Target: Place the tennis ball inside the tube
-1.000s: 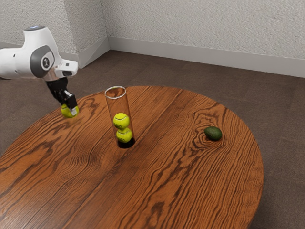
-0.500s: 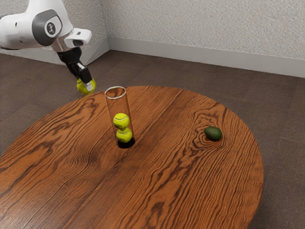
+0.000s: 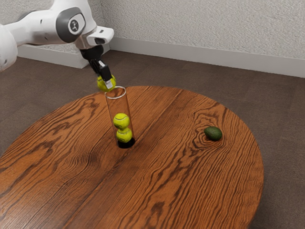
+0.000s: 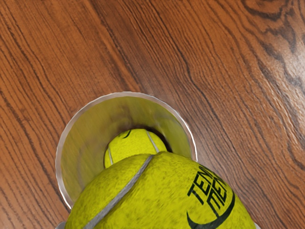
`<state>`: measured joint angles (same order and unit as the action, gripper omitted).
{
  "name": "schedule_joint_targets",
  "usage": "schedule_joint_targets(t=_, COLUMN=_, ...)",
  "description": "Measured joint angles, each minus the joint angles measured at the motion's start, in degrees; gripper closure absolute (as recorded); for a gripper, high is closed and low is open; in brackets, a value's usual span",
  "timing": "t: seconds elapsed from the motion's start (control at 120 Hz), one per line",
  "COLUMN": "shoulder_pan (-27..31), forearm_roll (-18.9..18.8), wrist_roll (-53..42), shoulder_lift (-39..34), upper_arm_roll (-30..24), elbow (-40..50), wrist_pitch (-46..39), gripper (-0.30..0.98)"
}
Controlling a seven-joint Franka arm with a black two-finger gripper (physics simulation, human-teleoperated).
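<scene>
Exterior view: the black gripper (image 3: 109, 85) clasps a tennis ball (image 3: 101, 85) near the rim of an upright clear tube (image 3: 111, 106) holding two stacked balls (image 3: 121, 120); an avocado (image 3: 213, 133) lies well apart. Wrist view: dark lettering (image 4: 209, 192) marks the clasped ball, which partly hides the tube's round mouth.

Arm (image 3: 38, 26) in from the exterior view's upper left, its white links bent over so the wrist (image 3: 93, 38) sits above the hand (image 3: 106, 83). Hand points mostly down, tilted with its tips toward the exterior view's right. Fingers (image 3: 109, 85) closed in a grip, parted by the load between them
</scene>
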<state>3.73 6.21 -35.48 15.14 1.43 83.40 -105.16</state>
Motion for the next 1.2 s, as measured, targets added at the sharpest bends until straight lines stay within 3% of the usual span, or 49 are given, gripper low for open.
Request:
schedule_joint_targets(t=0.55, shoulder_pan=-0.57, forearm_roll=0.0, wrist_roll=0.07, shoulder_lift=5.68, upper_arm_roll=0.24, elbow=-4.18, wrist_pitch=-2.32, gripper=0.34)
schedule_joint_targets(t=0.85, shoulder_pan=-0.6, forearm_roll=0.37, wrist_roll=0.11, shoulder_lift=5.78, upper_arm_roll=0.24, elbow=-4.13, wrist_pitch=-2.86, gripper=0.09)
schedule_joint_targets(t=1.1, shoulder_pan=-1.64, forearm_roll=0.02, wrist_roll=2.22, shoulder_lift=-5.07, upper_arm_roll=1.26, elbow=4.17, wrist_pitch=1.97, gripper=0.03)
schedule_joint_targets(t=1.2, shoulder_pan=-2.94, forearm_roll=-2.42, wrist_roll=5.14, shoulder_lift=-8.84, upper_arm_roll=1.44, elbow=5.47, wrist_pitch=6.42, gripper=0.02)
